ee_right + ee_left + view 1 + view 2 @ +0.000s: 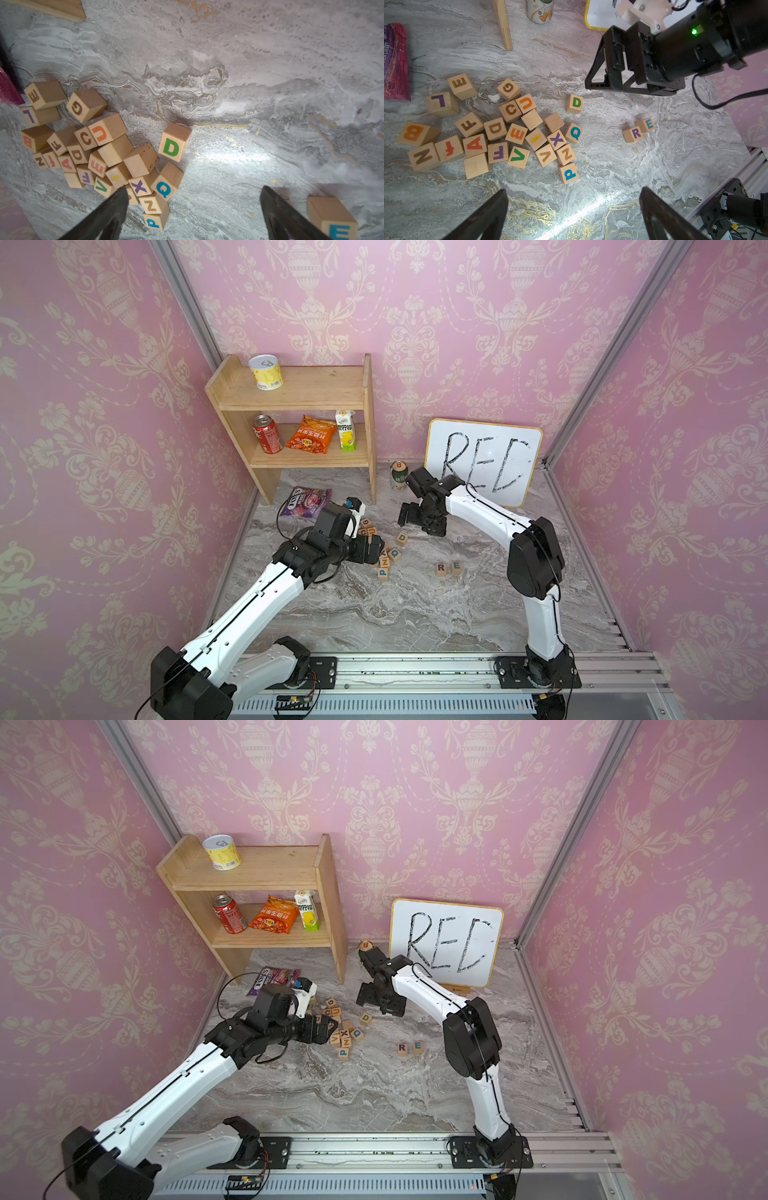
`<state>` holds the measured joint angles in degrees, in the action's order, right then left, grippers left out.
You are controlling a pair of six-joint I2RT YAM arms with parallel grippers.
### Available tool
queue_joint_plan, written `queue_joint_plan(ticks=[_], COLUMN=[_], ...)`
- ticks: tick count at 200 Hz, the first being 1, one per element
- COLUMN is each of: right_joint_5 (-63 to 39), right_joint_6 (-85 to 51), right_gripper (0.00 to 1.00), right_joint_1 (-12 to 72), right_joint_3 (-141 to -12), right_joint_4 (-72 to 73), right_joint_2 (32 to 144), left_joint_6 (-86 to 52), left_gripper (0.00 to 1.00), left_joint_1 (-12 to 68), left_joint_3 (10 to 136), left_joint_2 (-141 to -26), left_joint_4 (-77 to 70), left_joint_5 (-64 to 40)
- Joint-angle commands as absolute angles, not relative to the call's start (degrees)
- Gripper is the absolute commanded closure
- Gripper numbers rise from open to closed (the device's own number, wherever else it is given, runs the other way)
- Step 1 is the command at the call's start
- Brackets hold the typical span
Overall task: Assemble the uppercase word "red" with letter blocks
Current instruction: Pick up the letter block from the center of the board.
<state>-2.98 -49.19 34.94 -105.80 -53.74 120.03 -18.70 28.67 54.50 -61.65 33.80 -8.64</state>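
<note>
Two robot arms are working over a marble table (pixel 415 614). The R block (pixel 441 568) and E block (pixel 456 566) are already sitting side by side, a small gap between them, well apart from a jumbled pile of letter blocks (pixel 508 135). The green D block (pixel 174 142) is standing alone at the pile's edge, letter up. The right gripper (pixel 194 189) is hovering near it, jaws wide and empty. The left gripper (pixel 573 193) is also gaping empty above the table beside the pile. Fetching D looks like the step in hand. The right jaws should be straddling D squarely (the Q block (pixel 166 182) is sitting close), then setting it flush against E's free side, letter matching.
</note>
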Motion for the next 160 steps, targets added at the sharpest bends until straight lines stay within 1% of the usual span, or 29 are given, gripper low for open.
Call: queue_joint_plan(ticks=[1,61,160], right_joint_5=[-2.1,-0.5,0.0], right_joint_6=[-52.8,-55.4,-56.2], right_gripper=[0.0,0.0,0.11], right_joint_1=[35.7,36.9,37.8], right_joint_3=[-109.0,-114.9,-123.9], right_joint_4=[-57.3,-60.4,-61.9], right_joint_2=[122.7,128.4,137.5], left_joint_6=[-17.3,-17.8,-18.7], left_gripper=[0.01,0.01,0.01], left_joint_1=[28.1,27.6,27.0], left_joint_3=[53.0,50.6,48.6], left_joint_2=[-59.3,-54.7,-51.0], left_joint_4=[36.3,38.1,40.0], left_joint_5=[-8.9,-8.5,-8.3])
